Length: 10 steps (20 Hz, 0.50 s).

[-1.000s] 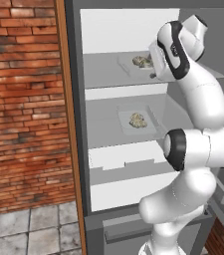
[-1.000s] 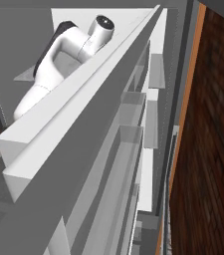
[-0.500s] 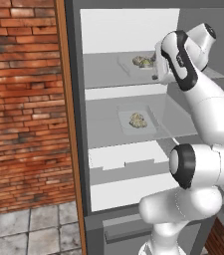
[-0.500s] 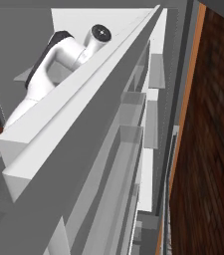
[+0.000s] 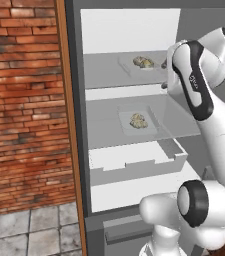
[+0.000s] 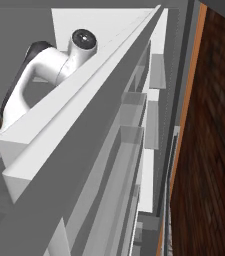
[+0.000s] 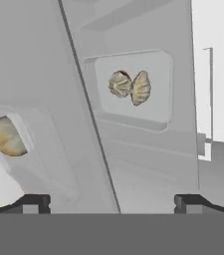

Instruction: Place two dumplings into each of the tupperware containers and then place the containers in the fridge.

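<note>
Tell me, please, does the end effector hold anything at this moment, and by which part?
Nothing is held. The end effector is open, its fingertips wide apart and bare, apart from both tupperware containers on the fridge shelves.

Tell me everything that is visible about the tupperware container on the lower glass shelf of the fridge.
The lower tupperware container is a shallow rectangular tray with rounded corners, of pale, see-through plastic. It lies flat on the lower glass shelf of the open fridge, above the white drawer. It has no lid. Two tan, crinkled dumplings sit close together near its middle. The gripper does not touch it.
</note>
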Motion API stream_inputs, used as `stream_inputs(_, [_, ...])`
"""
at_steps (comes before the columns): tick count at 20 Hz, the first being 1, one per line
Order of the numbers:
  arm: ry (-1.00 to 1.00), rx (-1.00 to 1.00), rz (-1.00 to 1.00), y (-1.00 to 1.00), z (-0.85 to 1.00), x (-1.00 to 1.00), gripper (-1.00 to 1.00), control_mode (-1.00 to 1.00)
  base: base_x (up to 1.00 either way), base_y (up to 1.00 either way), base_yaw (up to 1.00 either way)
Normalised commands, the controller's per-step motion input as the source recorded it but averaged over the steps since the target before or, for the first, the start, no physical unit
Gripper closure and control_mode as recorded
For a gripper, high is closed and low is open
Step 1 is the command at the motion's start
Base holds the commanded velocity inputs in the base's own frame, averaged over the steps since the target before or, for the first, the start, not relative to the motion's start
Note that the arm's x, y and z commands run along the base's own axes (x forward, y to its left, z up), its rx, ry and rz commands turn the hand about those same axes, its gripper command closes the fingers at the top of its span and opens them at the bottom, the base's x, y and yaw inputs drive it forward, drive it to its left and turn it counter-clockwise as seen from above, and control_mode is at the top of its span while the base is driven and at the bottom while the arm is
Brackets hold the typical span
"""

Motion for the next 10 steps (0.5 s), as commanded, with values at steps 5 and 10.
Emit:
stream_inputs(5, [0.00,0.00,0.00,0.15,-0.03,-1.00,-1.00,-1.00,0.00,0.00,0.00])
stream_inputs(10, [0.05,-0.03,0.00,0.13,-0.22,-1.00,-1.00,-1.00,0.00,0.00,0.00])
